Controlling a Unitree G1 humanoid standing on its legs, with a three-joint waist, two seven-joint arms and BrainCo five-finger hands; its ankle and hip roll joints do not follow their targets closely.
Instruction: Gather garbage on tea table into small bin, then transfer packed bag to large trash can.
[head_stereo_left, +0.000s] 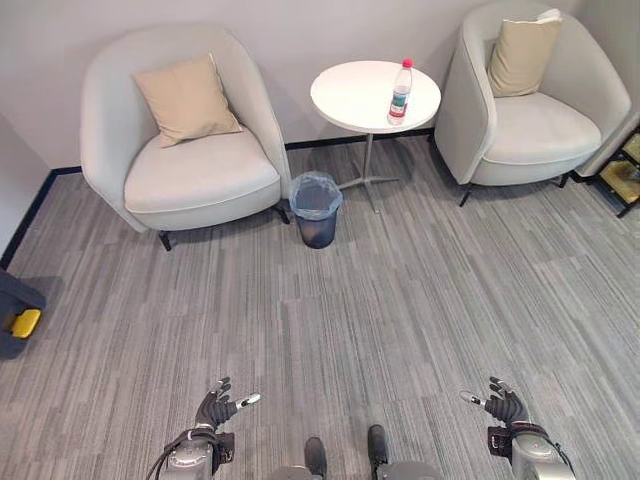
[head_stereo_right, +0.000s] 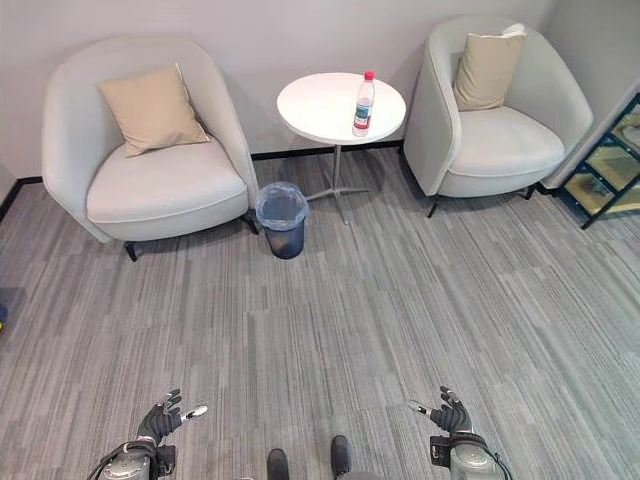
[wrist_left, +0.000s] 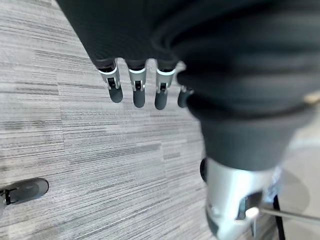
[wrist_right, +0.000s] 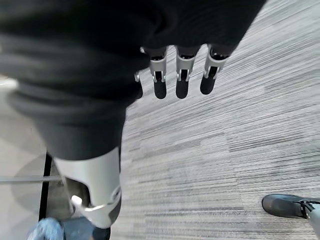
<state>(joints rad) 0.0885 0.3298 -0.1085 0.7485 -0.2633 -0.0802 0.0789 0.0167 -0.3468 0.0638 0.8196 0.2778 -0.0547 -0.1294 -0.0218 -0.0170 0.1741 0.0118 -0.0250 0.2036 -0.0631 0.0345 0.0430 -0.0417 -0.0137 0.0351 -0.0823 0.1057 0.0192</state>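
Observation:
A clear plastic bottle (head_stereo_left: 400, 92) with a red cap stands upright on the round white tea table (head_stereo_left: 352, 95) at the far side of the room. A small dark bin (head_stereo_left: 316, 208) lined with a bluish bag sits on the carpet just left of the table's leg. My left hand (head_stereo_left: 214, 408) hangs low at the lower left, open and holding nothing, its fingers (wrist_left: 138, 92) straight over the carpet. At the lower right, my right hand (head_stereo_left: 505, 405) is likewise open and holds nothing, fingers (wrist_right: 182, 81) relaxed. Both hands are far from the table.
Two light grey armchairs (head_stereo_left: 185, 140) (head_stereo_left: 540, 100), each with a beige cushion, flank the table. A dark object with a yellow part (head_stereo_left: 18, 315) lies at the left edge. A shelf unit (head_stereo_left: 622, 170) stands at the far right. Grey carpet (head_stereo_left: 400, 300) stretches between me and the table.

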